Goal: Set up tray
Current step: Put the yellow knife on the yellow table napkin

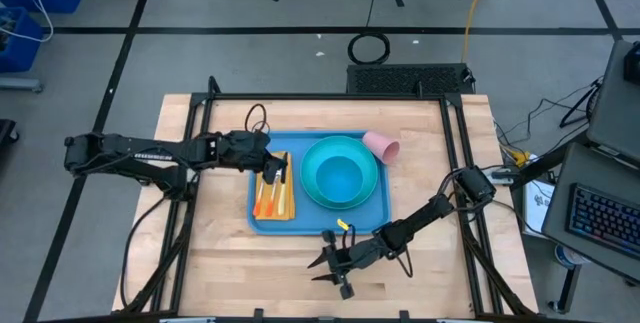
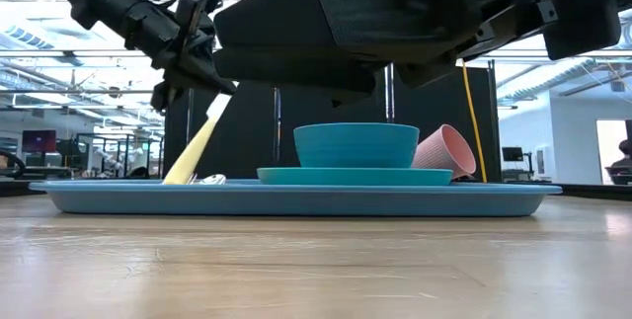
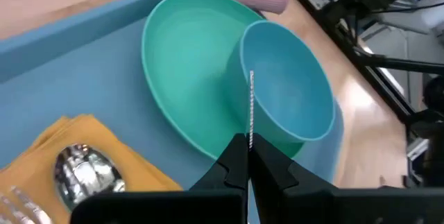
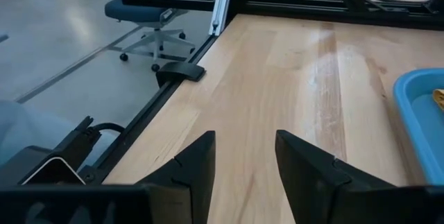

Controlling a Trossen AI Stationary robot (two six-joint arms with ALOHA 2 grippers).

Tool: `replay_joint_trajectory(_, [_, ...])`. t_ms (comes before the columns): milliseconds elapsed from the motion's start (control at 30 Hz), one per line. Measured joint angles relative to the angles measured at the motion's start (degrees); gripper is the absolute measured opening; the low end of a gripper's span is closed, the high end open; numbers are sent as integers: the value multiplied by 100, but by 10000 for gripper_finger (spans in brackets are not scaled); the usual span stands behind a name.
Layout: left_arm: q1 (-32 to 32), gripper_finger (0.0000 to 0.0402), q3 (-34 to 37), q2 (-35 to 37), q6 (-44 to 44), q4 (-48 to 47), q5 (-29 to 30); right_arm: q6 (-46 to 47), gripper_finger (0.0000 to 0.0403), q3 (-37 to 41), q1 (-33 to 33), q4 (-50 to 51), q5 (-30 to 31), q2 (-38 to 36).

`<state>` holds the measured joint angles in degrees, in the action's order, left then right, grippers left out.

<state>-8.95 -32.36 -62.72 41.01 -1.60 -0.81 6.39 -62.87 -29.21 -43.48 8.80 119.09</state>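
Note:
The large blue tray [image 1: 262,225] lies in the middle of the table. On it a turquoise plate [image 1: 312,195] carries a blue bowl [image 1: 340,175]. A pink cup [image 1: 381,146] lies on its side at the tray's far right corner. An orange napkin [image 1: 283,203] on the tray's left part bears a spoon [image 3: 87,172]. My left gripper [image 1: 272,171] hovers over the napkin, shut on a pale knife [image 2: 197,146]. My right gripper [image 1: 335,263] is open above bare wood near the table's near edge, touching nothing. My left gripper pinches the knife between its two fingers [image 3: 229,172] by its upper end [image 2: 218,107], coming from above and slanting down. The serrated blade [image 3: 250,106] runs on past the fingertips. The knife hangs tilted toward the tray's left end; the tray's rim hides its lower tip.
Black frame rails [image 1: 455,153] run along the table's sides and far edge. Bare wood [image 1: 215,253] shows left of the tray and along the near edge. A tray corner [image 4: 423,106] shows in the right wrist view. Cables and equipment stand off the table to the right.

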Motion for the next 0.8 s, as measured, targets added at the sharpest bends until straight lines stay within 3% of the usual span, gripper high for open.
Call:
replay_joint_trajectory(300, [-5, 2, 6, -38, -249, 36, 229, 0, 139, 0, 31, 20, 9, 2])
replay_joint_trajectory(800, [-7, 2, 1166, -516, 524, 2152, 329, 0, 139, -2, 39, 131, 24, 9])
